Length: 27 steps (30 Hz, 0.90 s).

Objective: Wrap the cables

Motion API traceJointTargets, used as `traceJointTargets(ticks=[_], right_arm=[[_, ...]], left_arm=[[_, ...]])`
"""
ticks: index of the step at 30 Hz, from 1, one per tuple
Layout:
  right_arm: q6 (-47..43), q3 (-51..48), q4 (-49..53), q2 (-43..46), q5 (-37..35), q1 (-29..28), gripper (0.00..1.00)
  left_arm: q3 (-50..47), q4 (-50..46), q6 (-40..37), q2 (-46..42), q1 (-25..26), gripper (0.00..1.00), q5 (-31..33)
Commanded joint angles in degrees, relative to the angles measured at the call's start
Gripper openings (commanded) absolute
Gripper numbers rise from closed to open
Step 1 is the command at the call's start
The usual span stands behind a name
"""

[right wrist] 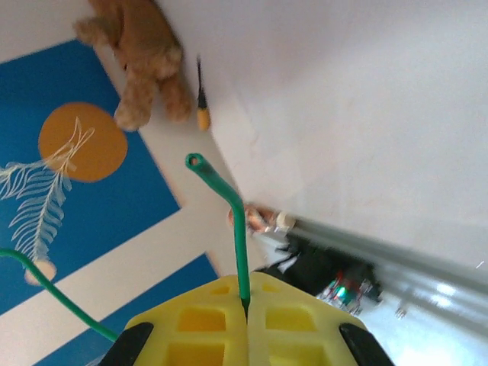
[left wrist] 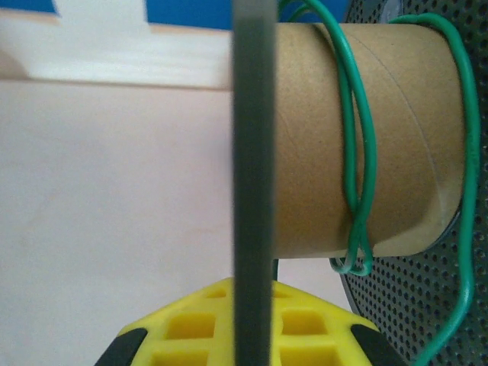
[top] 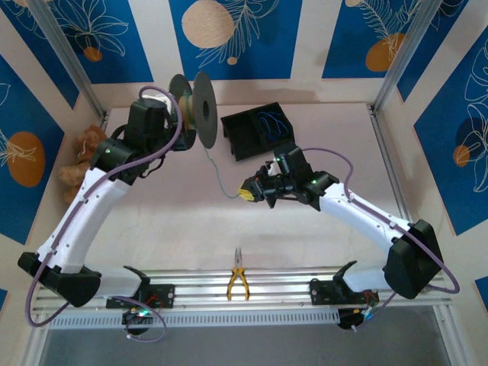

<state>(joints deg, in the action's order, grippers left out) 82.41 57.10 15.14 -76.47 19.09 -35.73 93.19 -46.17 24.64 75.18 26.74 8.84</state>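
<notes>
Cables (left wrist: 472,152), green ones, loop a few turns round the cardboard spool (left wrist: 305,137) on the left. The left tool (left wrist: 252,305) is clamped on its rim. One strand crosses the bench (top: 335,137) to the right tool (right wrist: 245,301), pads pressed together, pinching it.

Bright, even light; wrist views softly blurred.

A thin green cable (left wrist: 349,164) loops loosely around the brown cardboard spool (left wrist: 305,114), its tail curving away.
</notes>
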Motion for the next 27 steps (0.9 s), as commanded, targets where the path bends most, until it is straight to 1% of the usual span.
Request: traceJointTargets(ticks=[1, 4, 5, 7, 11, 17, 21, 24, 27], right_arm=[[-11.17, -0.86, 4.73, -1.33, -4.62, 2.82, 0.00], [-16.72, -0.69, 4.76, -2.17, -8.40, 5.96, 0.00], [-17.89, -0.67, 4.83, -2.56, -9.39, 6.94, 0.00], [-20.21, -0.85, 3.28, -3.56, -9.63, 9.41, 0.00], [-22.36, -0.79, 0.71, -5.71, -8.58, 14.31, 0.00], [-25.87, 3.10, 2.97, -7.97, -8.78, 21.58, 0.00], [-25.73, 5.30, 3.75, -8.86, -8.37, 25.73, 0.00], [-24.98, 7.59, 3.83, -9.61, -8.09, 27.59, 0.00], [-24.69, 11.20, 4.27, -11.07, -7.33, 28.31, 0.00]], left_arm=[[3.07, 5.74, 5.34, -2.61, -4.03, 0.00, -16.30], [2.35, 5.26, 5.48, -3.30, -5.53, 0.00, -25.67], [1.86, 5.43, 5.44, -3.69, -5.71, 0.00, -27.69], [1.52, 5.22, 5.29, -4.21, -6.09, 0.00, -31.97], [1.89, 3.69, 3.80, -3.71, -6.26, 0.00, -38.29], [1.63, -2.86, -1.65, -2.79, -6.35, 0.00, -41.38], [-0.07, -5.69, -5.12, -2.67, -6.05, 0.00, -44.05], [-1.13, -8.23, -8.07, -2.32, -4.14, 0.00, -43.27], [-1.61, -10.57, -10.78, -1.46, -0.30, 0.00, -39.89]])
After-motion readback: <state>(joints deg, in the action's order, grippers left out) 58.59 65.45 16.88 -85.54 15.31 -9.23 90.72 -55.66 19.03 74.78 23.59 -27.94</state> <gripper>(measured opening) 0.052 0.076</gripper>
